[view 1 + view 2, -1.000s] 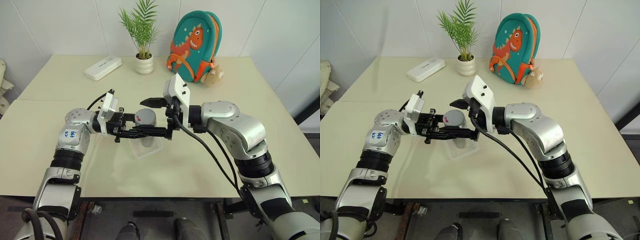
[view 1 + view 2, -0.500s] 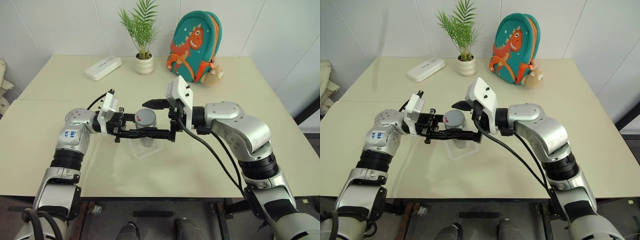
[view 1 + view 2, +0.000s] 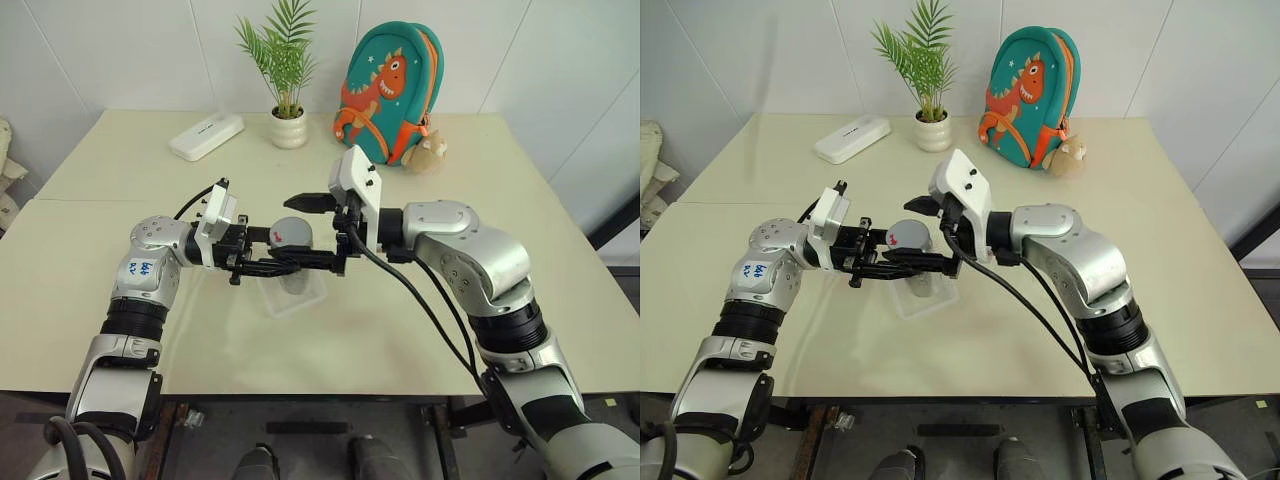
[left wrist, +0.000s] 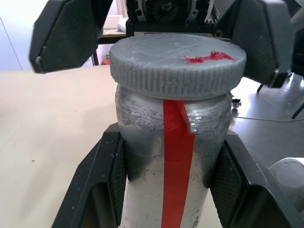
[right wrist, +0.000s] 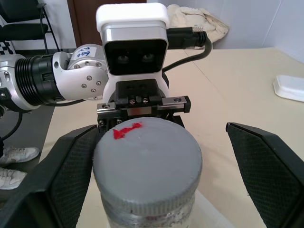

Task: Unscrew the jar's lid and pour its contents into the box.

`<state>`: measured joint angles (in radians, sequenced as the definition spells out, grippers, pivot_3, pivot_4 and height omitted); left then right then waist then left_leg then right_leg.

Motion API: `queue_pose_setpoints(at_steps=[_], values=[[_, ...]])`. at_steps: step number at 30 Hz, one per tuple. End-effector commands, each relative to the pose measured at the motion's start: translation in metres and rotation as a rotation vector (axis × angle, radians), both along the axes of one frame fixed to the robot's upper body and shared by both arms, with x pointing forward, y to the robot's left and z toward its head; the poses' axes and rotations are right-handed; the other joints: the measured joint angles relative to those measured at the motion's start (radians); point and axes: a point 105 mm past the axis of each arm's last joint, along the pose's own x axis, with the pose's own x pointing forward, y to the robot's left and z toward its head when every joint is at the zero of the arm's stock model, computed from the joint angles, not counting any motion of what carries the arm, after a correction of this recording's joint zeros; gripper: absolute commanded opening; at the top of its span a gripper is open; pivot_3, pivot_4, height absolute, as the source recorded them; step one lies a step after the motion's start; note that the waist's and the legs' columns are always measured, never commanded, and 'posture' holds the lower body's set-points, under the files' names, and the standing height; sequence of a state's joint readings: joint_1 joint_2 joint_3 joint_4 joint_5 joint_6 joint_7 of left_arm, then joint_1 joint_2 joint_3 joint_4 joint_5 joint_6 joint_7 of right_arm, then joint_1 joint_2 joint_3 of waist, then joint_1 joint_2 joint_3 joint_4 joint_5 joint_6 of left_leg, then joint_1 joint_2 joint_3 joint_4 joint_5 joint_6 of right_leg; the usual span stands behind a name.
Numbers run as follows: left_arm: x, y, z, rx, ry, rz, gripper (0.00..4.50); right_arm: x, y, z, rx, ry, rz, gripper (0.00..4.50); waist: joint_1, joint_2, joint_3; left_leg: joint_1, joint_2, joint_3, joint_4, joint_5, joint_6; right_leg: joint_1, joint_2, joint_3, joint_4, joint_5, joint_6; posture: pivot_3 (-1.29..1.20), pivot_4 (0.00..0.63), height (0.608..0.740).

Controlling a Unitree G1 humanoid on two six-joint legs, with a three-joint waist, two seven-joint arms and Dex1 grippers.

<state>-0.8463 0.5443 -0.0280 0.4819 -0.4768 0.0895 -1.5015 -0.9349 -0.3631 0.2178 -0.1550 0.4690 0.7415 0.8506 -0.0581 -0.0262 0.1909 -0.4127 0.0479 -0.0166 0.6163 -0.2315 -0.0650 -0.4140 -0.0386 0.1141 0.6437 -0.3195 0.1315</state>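
Between the two arms, over the middle of the table (image 3: 120, 190), the left gripper (image 4: 166, 185) was squeezed shut on the jar (image 4: 167, 156), with one black finger pressed on each side of it. The jar stood straight up in the air, and a red stripe ran down its side. The grey lid (image 4: 178, 64) was on top of the jar, with a small red mark on it. The right gripper (image 5: 156, 161) reached in from the other side, and its two fingers (image 5: 266, 171) were spread wide, one on each side of the lid. They were near the lid but did not touch it. Right under the jar, the clear box (image 3: 292, 292) sat flat on the table. Farther back stood a little plant in a white pot (image 3: 287, 128). A flat white case (image 3: 206, 135) lay to its left. A teal backpack with an orange dinosaur (image 3: 390, 90) leaned by the wall, and a small brown soft toy (image 3: 430, 152) sat beside it.
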Motion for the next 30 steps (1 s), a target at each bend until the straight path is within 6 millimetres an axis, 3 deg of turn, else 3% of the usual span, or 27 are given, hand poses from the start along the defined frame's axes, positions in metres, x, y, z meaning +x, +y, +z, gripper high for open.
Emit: queue_pose_setpoints(at_steps=[1, 22, 25, 29, 30], values=[[-0.010, -0.001, 0.006, 0.019, -0.040, -0.079, 1.97, -0.004, -0.001, 0.019, 0.030, -0.069, 0.013, 4.47, 0.000, 0.000, 0.000, 0.000, 0.000, 0.000, 0.000, 0.000, 0.000, 0.000, 0.000, 0.000, 0.000, 0.000, 0.000, 0.00, 0.150, 0.740], [-0.007, 0.000, 0.007, 0.014, -0.046, -0.064, 1.97, -0.010, -0.010, 0.020, -0.018, -0.034, 0.045, 4.47, 0.000, 0.000, 0.000, 0.000, 0.000, 0.000, 0.000, 0.000, 0.000, 0.000, 0.000, 0.000, 0.000, 0.000, 0.000, 0.00, 0.150, 0.740], [-0.006, 0.000, 0.007, 0.014, -0.046, -0.063, 1.97, -0.012, -0.010, 0.019, -0.020, -0.031, 0.055, 3.87, -0.001, 0.000, 0.000, 0.000, 0.000, 0.000, 0.000, 0.000, 0.000, 0.000, 0.000, 0.000, 0.000, 0.000, 0.000, 0.00, 0.150, 0.740], [-0.006, 0.000, 0.007, 0.013, -0.047, -0.061, 1.97, -0.014, -0.009, 0.019, -0.016, -0.032, 0.073, 2.60, 0.000, 0.000, 0.000, 0.000, 0.000, 0.000, 0.000, 0.000, 0.000, 0.000, 0.000, 0.000, 0.000, 0.000, 0.000, 0.00, 0.150, 0.740], [-0.005, 0.000, 0.007, 0.013, -0.047, -0.061, 1.97, -0.014, -0.009, 0.020, -0.015, -0.032, 0.073, 2.60, 0.000, 0.000, 0.000, 0.000, 0.000, 0.000, 0.000, 0.000, 0.000, 0.000, 0.000, 0.000, 0.000, 0.000, 0.000, 0.00, 0.150, 0.740]])
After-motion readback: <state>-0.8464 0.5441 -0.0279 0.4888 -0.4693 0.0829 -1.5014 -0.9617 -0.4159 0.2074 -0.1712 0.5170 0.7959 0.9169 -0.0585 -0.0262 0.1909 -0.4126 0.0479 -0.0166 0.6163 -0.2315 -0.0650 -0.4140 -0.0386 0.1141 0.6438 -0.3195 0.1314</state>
